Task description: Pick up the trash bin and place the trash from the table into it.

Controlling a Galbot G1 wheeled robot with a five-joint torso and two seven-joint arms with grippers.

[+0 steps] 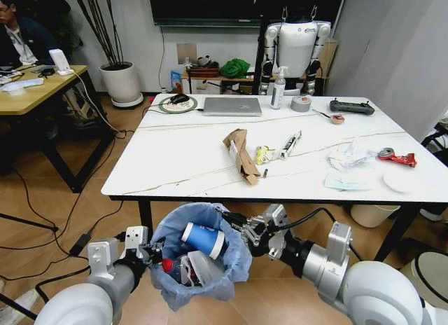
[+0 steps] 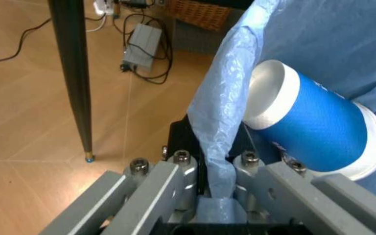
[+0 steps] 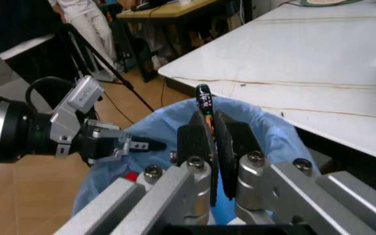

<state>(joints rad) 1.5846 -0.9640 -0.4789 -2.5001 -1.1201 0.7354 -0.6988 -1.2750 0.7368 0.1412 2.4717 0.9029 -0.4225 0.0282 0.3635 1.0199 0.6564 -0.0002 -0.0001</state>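
Trash bin [image 1: 199,258] hangs between left claw [image 1: 155,256] and right claw [image 1: 234,221].

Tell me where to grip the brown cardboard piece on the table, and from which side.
Grip the cardboard piece across its narrow middle, coming straight down from above. It lies flat and long on the table, running away from the robot, with open tabletop beside it, so fingers probably fit either side.

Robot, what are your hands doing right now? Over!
Left hand shut on trash bin bag rim. Right hand shut on small battery over bin. Trash remains on table.
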